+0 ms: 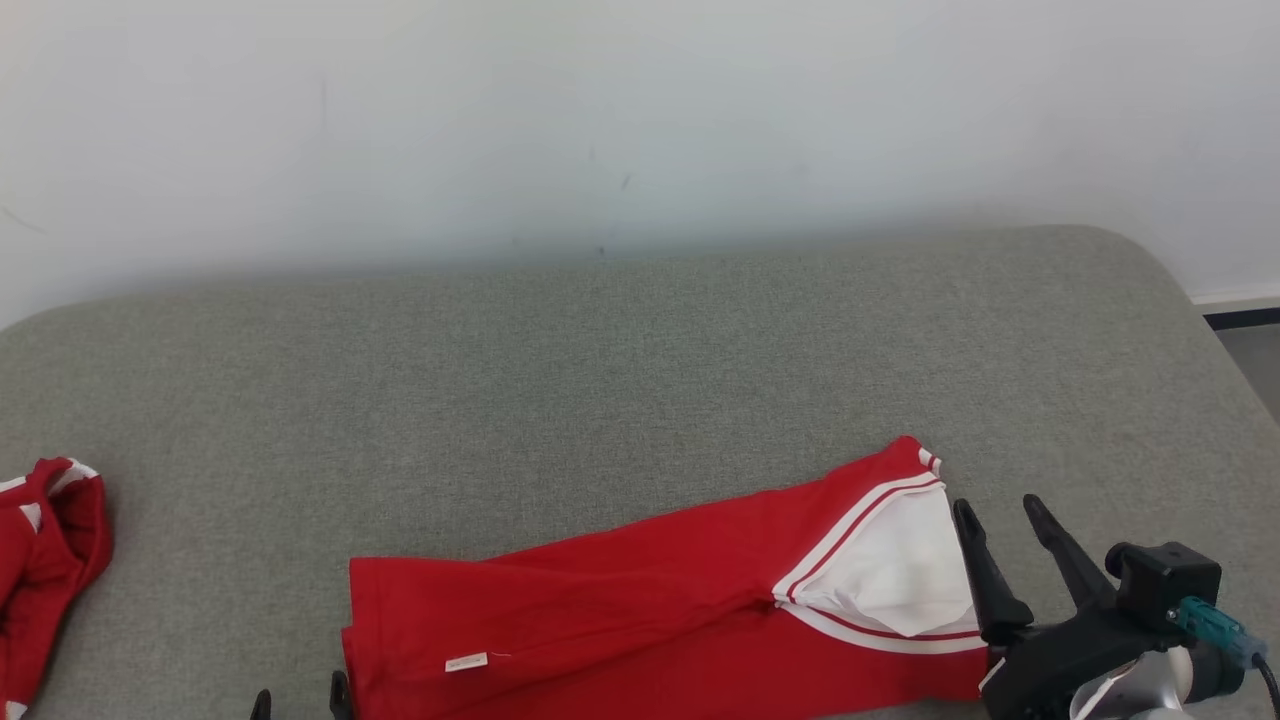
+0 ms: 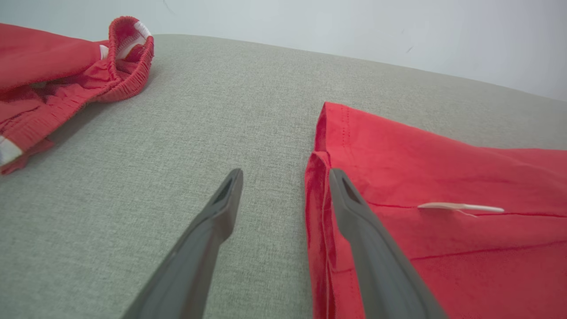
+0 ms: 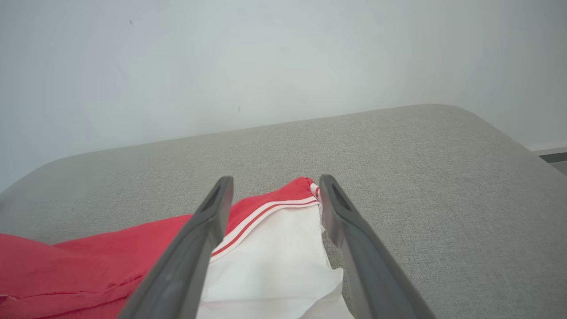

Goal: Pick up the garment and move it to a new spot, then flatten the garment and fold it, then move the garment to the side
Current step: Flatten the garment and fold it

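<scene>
A red garment (image 1: 620, 590) with a white striped panel lies folded in a long strip along the front of the grey padded surface (image 1: 600, 380). My right gripper (image 1: 997, 503) stands open at the garment's right end, its fingers just beside the white panel. In the right wrist view that gripper (image 3: 275, 179) hangs over the white panel of the garment (image 3: 266, 248), holding nothing. My left gripper (image 1: 300, 700) is open at the garment's left end. In the left wrist view its (image 2: 285, 173) right finger lies over the edge of the garment (image 2: 443, 177) and its left finger over bare fabric.
A second red garment (image 1: 45, 560) lies crumpled at the surface's far left, its elastic waistband (image 2: 128, 57) showing. A small white label (image 1: 466, 662) sticks out of the folded garment. A pale wall stands behind. The surface's rounded right edge drops to the floor (image 1: 1250, 350).
</scene>
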{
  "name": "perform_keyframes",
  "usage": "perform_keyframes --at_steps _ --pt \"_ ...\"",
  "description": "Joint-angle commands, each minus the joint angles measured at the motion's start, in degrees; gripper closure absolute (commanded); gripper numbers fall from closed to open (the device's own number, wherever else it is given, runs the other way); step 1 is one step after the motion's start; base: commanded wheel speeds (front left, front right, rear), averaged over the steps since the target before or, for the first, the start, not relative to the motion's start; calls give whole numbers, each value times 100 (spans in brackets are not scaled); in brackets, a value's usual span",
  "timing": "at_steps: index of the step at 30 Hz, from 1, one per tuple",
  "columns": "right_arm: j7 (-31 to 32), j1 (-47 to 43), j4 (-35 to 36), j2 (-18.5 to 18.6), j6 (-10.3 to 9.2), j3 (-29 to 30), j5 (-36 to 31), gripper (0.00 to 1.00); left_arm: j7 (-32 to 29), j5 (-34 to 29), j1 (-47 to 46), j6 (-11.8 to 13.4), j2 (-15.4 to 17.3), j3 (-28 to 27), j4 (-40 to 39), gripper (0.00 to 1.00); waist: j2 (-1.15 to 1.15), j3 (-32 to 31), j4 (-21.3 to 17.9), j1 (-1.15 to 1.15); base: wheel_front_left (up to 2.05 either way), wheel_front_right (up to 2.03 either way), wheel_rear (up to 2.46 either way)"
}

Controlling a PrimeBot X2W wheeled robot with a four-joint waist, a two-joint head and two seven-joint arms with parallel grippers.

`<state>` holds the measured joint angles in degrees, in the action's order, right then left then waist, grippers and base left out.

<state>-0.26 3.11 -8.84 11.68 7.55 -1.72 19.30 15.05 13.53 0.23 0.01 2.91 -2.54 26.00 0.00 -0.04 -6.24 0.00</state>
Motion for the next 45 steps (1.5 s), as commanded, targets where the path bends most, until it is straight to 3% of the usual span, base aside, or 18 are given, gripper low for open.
perform_keyframes --at_steps 1,9,17,27,35,41,42,43,44,45 --pt "-94 108 -97 -82 -14 99 -95 0 17 -50 88 20 -1 -24 -33 0 0 1 25 0 0 0 0" --pt "-515 509 -1023 -332 -14 634 -545 0 17 -151 56 36 -1 -11 -116 0 0 128 197 0 0 0 0" --pt "-653 1045 -1908 -315 -14 847 -766 0 17 -174 -92 15 -1 5 -87 0 0 452 285 0 0 0 0" --pt "-250 1465 -3015 -190 -14 541 -495 0 17 -75 -319 -48 -3 105 -6 0 0 630 471 0 0 0 0" --pt "224 1256 -3469 -61 -15 412 -122 0 17 -70 -273 -65 -1 119 -43 0 0 609 474 0 0 0 0" --pt "648 1065 -3597 -203 -15 83 323 0 17 -67 -327 -49 -1 192 -73 0 0 596 486 0 0 0 0" --pt "716 1038 -3585 -205 -14 9 415 14 17 -71 -326 -50 -1 198 -74 0 0 594 488 0 0 0 0" --pt "740 1025 -3558 -187 -13 -54 486 59 17 -77 -328 -52 -1 202 -79 0 0 597 490 0 0 0 0" --pt "775 1019 -3543 -168 -13 -123 549 96 17 -80 -332 -50 -1 202 -83 0 0 599 493 0 0 0 0" --pt "822 1002 -3534 -143 -13 -178 611 100 17 -84 -335 -46 -1 206 -85 0 0 600 496 0 0 0 0"
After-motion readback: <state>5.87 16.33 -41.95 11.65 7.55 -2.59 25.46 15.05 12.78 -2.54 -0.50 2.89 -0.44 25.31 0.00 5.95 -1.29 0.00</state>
